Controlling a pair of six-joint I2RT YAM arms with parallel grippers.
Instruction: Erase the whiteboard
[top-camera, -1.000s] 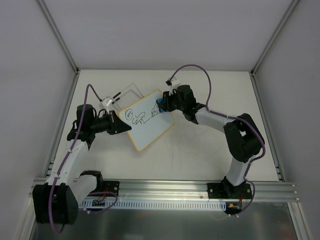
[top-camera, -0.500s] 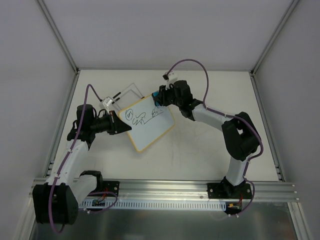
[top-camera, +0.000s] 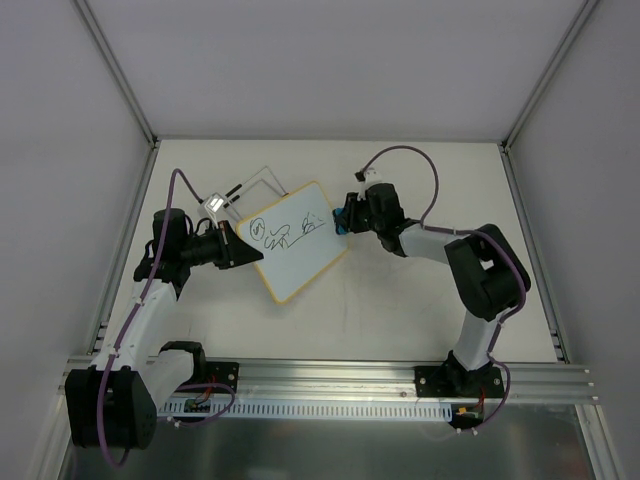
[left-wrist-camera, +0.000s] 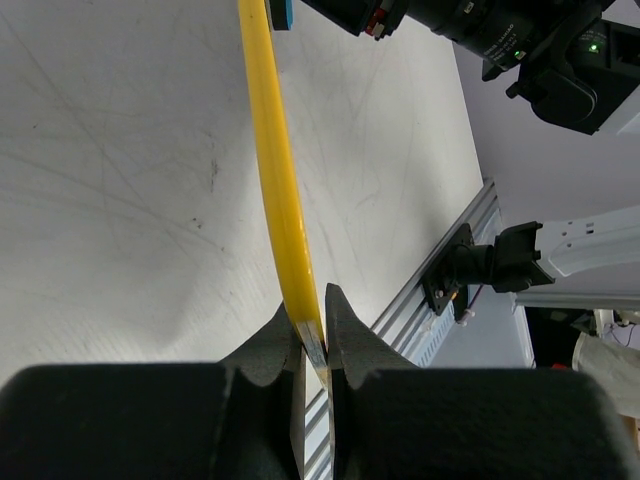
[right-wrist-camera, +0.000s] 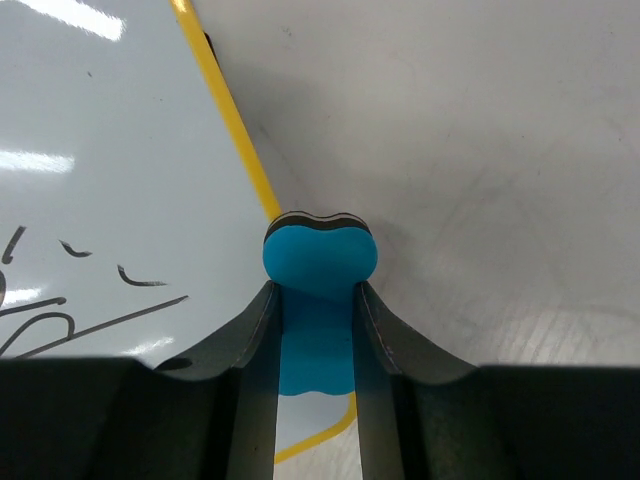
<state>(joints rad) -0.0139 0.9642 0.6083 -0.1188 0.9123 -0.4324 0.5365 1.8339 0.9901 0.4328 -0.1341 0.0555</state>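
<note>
Pinching a thin board by one corner, eraser parked at the opposite edge

Whiteboard (top-camera: 300, 258) sits mid-bench, turned diagonally, face up to the overhead camera. Black scribbles (top-camera: 283, 233) cover its upper half; lower half is bare. I cannot tell whether it lies flat on the bench (top-camera: 400, 310) or is tipped slightly off it.

Left gripper (left-wrist-camera: 312, 315): fingers (left-wrist-camera: 345, 335) nearly closed, clamped on the yellow rim (left-wrist-camera: 275, 170) at the board's left corner. The wrist view shows the board edge-on and very thin.

Right gripper (right-wrist-camera: 315, 290): fingers (right-wrist-camera: 255, 340) closed on the blue eraser (right-wrist-camera: 320, 255), squeezing its sides in a little. The eraser's tip sits at the right-hand rim, just beside the last marks.

Handling, as a judgement:
- Looks light and fairly stiff, but thin enough to flex if pressed far from the held corner.
- Face is glossy and probably slick, so the rim is the sensible place to grip, as the left arm does.
- A single-corner pinch resists twisting poorly, so wiping pressure could pivot the board around the fingers.
- Strokes toward the held corner, with moderate downward force, should keep it from skating.
- The soft eraser gives, which should spare the surface.
</note>
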